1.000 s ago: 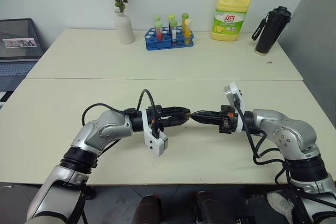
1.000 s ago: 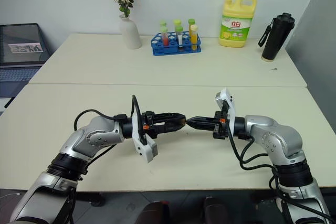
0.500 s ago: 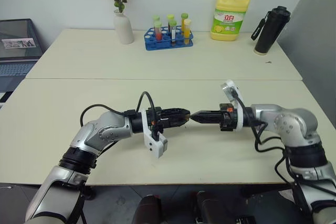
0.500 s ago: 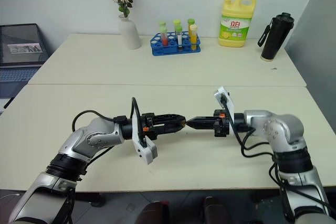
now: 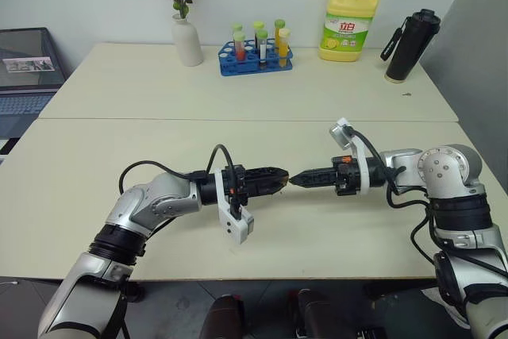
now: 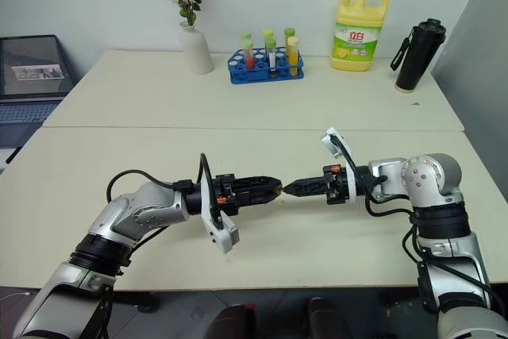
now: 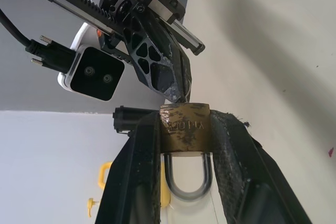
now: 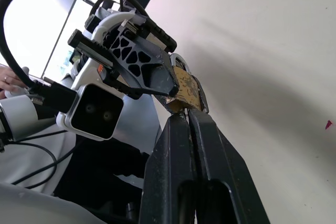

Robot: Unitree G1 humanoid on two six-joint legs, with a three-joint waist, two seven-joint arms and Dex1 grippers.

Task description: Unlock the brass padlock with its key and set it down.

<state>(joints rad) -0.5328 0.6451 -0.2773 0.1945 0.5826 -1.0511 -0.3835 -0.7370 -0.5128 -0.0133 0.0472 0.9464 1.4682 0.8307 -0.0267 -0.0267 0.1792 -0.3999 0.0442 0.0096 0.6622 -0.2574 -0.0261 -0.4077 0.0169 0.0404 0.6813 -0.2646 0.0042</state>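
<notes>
Left tool [image 5: 276, 179] pinches the brass padlock [image 7: 185, 128] above the surface [image 5: 159, 101], shackle not popped. Right tool [image 5: 297, 179], fingers pressed together at the lock's keyway end, has rolled its wrist since a second ago — I read that as the key turning, though I can't see the key.

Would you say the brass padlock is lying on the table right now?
No, the brass padlock is clamped between the left gripper fingers, above the table.
</notes>
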